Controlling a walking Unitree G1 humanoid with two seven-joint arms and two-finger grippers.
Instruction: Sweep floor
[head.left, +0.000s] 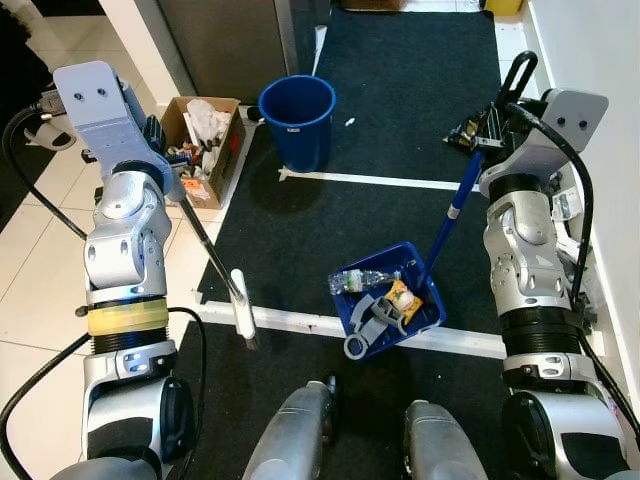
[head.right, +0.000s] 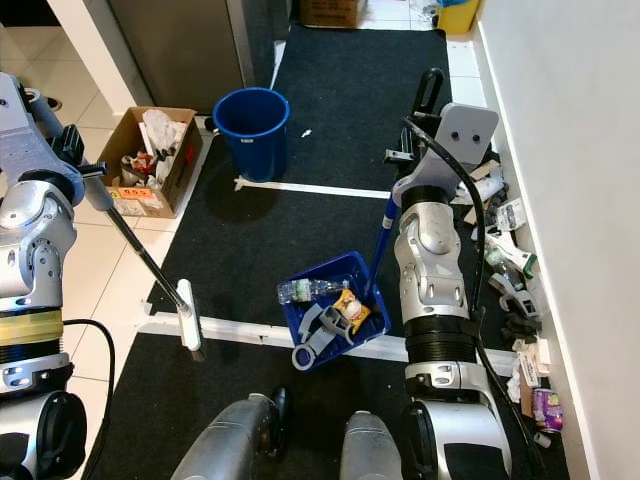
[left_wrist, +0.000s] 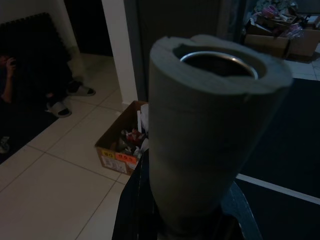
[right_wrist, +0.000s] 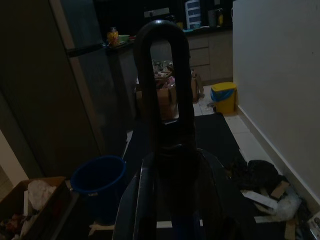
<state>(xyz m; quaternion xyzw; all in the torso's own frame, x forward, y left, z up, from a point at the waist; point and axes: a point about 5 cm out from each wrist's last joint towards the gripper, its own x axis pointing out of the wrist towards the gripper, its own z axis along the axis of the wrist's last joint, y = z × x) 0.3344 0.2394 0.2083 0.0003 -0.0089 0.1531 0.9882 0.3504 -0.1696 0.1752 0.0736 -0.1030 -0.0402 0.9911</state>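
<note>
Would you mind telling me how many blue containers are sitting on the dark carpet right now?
2. The blue bucket stands ahead near the cardboard box. The blue dustpan, holding litter, lies just before the robot's feet. Others may be hidden.

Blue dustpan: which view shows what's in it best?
Left eye view: the blue dustpan sits near centre, with a plastic bottle, snack wrapper and grey piece visible. Right eye view shows the same. The right wrist view shows its looped handle top.

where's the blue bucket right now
The round blue plastic bucket stands on the dark carpet ahead, just right of the open cardboard box of clutter.
</note>
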